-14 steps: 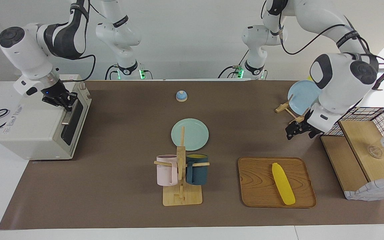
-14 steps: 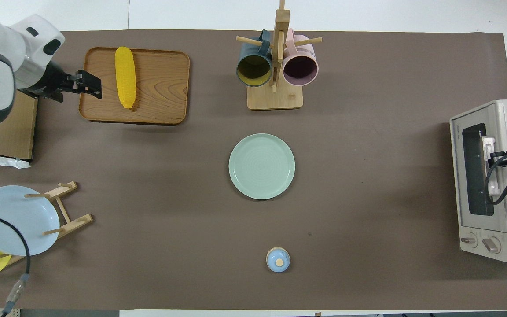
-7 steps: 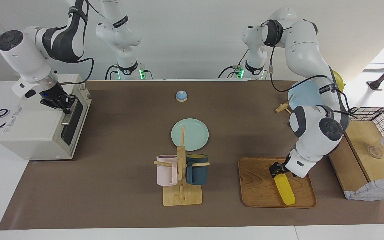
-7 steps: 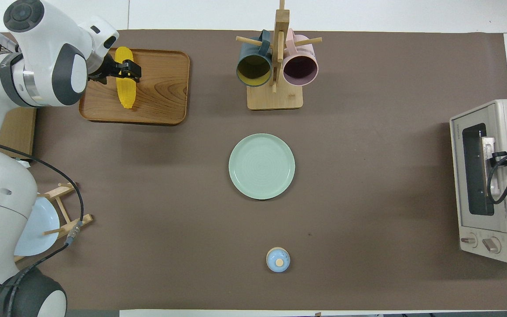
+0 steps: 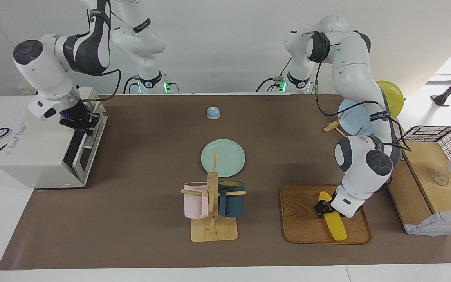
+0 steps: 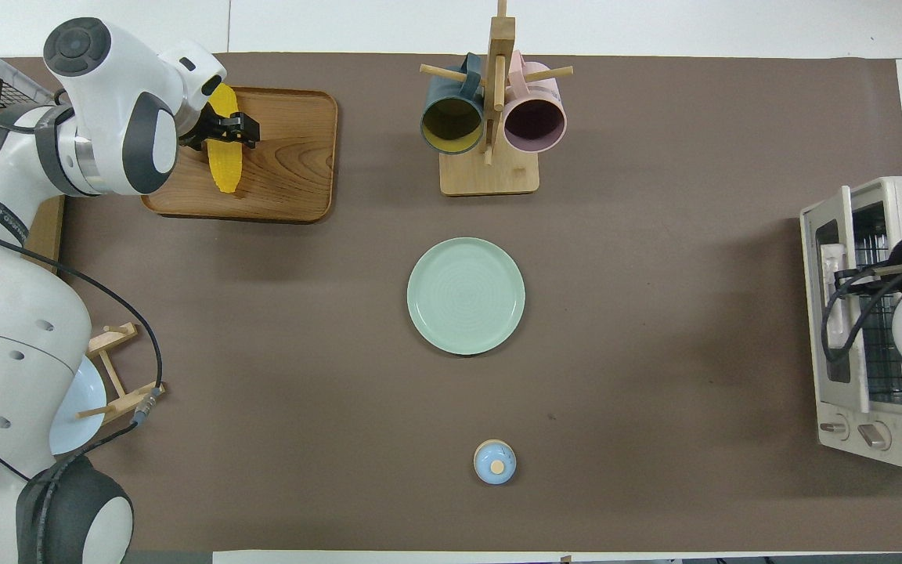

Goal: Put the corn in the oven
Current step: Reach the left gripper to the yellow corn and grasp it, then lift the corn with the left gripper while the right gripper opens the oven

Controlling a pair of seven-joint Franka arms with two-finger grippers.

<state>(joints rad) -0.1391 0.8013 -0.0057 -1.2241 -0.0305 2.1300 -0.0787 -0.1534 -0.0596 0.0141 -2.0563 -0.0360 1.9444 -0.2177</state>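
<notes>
- desk [image 5: 147, 219] [image 6: 654, 329]: brown mat over the whole top, white margins at the edges.
- oven [image 5: 45, 150] [image 6: 878, 321]: off-white box at the right arm's end of the desk, door tipped partly open — wire rack visible through the gap in the overhead view.
- right hand [image 5: 80, 122]: at the top edge of the oven door, where the handle is; fingers closed down on it as far as the facing view shows. Partly hidden by its own cable from overhead.
- wooden tray [image 5: 302, 231] [image 6: 294, 168]: near the desk corner at the left arm's end, on the edge farthest from the robots.
- corn [image 5: 337, 229] [image 6: 225, 168]: lies flat on the tray, lengthwise toward and away from the robots.
- left hand [image 5: 323, 206] [image 6: 225, 131]: low over the corn's middle, fingers either side of the cob — can't tell if they press it yet. Corn not lifted.
- green plate [image 5: 222, 157] [image 6: 466, 295]: mid-desk.
- mug rack [image 5: 213, 211] [image 6: 490, 117]: farther from the robots than the plate, pink and dark blue mugs hung on it.
- blue bell [image 5: 213, 112] [image 6: 494, 462]: near the robots' edge.
</notes>
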